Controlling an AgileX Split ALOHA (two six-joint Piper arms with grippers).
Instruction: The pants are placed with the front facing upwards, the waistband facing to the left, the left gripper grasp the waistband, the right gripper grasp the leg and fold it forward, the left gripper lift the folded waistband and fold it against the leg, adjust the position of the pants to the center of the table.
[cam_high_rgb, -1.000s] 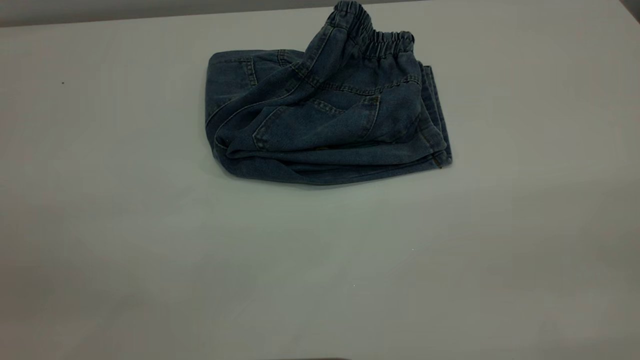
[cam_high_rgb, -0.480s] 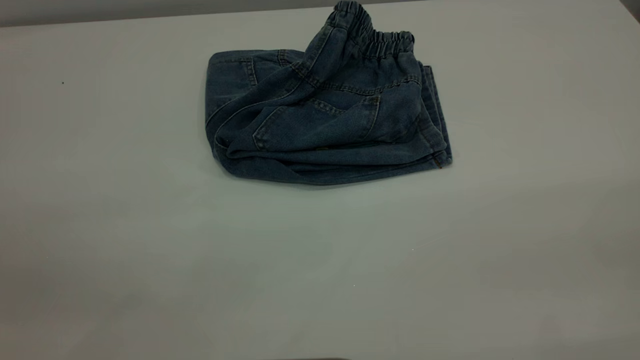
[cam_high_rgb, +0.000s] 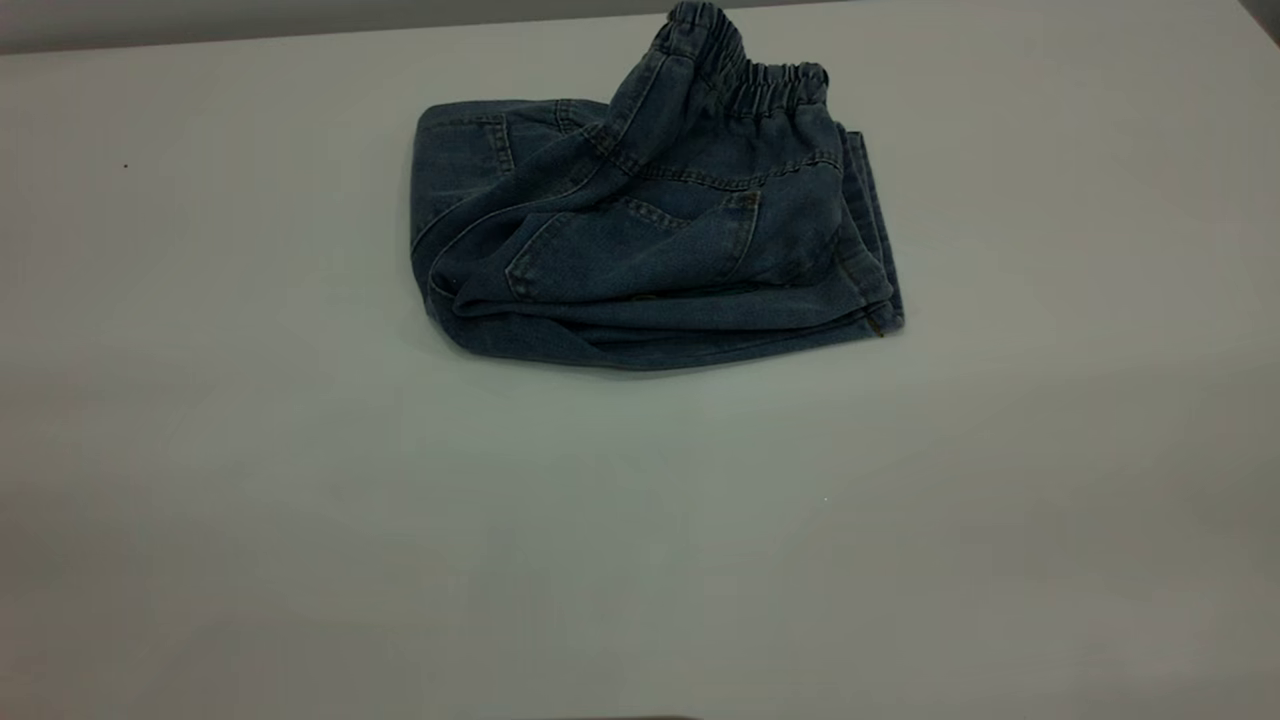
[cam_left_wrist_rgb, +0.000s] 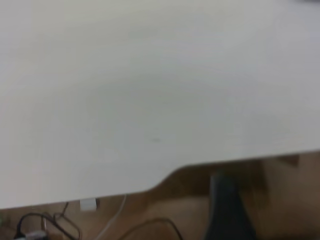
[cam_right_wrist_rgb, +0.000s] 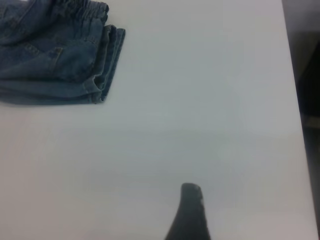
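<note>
One pair of short blue denim pants (cam_high_rgb: 650, 235) lies folded on the far middle of the large pale grey table (cam_high_rgb: 300, 500), gathered elastic waistband (cam_high_rgb: 745, 75) uppermost. One black right-gripper fingertip (cam_right_wrist_rgb: 189, 215) shows, well apart; its grip cannot be told.

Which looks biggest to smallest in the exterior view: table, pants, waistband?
1. The table, filling nearly the whole view.
2. The pants, a folded bundle toward the far side.
3. The waistband, a narrow gathered strip on the bundle's far side.
</note>
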